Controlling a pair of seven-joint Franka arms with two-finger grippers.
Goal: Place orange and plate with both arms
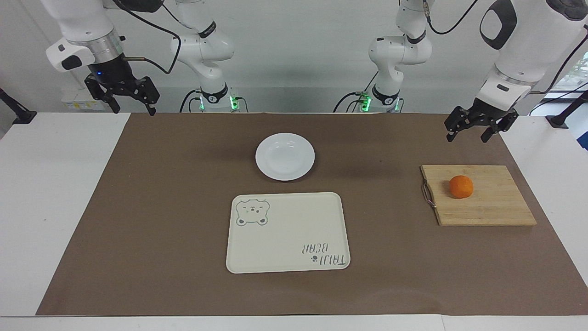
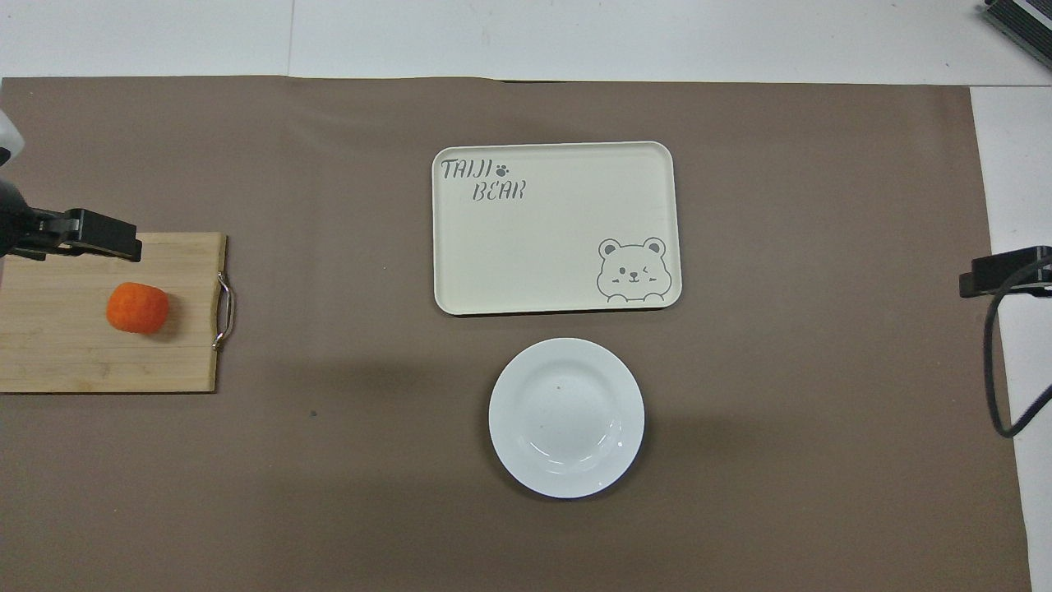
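The orange (image 1: 460, 186) (image 2: 137, 307) sits on a wooden cutting board (image 1: 487, 202) (image 2: 49, 353) at the left arm's end of the table. The empty white plate (image 1: 285, 156) (image 2: 566, 418) lies on the brown mat at mid-table, apart from both grippers. My left gripper (image 1: 468, 136) hangs open in the air over the mat's edge by the board, holding nothing; one of its fingers (image 2: 103, 237) shows in the overhead view. My right gripper (image 1: 133, 109) hangs open and empty over the mat's edge at the right arm's end; a finger (image 2: 1007, 271) shows at the overhead view's edge.
A cream tray (image 1: 287, 232) (image 2: 555, 226) with a bear drawing lies empty, farther from the robots than the plate. The board has a metal handle (image 1: 428, 195) on its side toward the tray. The green-lit bases (image 1: 216, 99) of my two arms stand at the robots' end.
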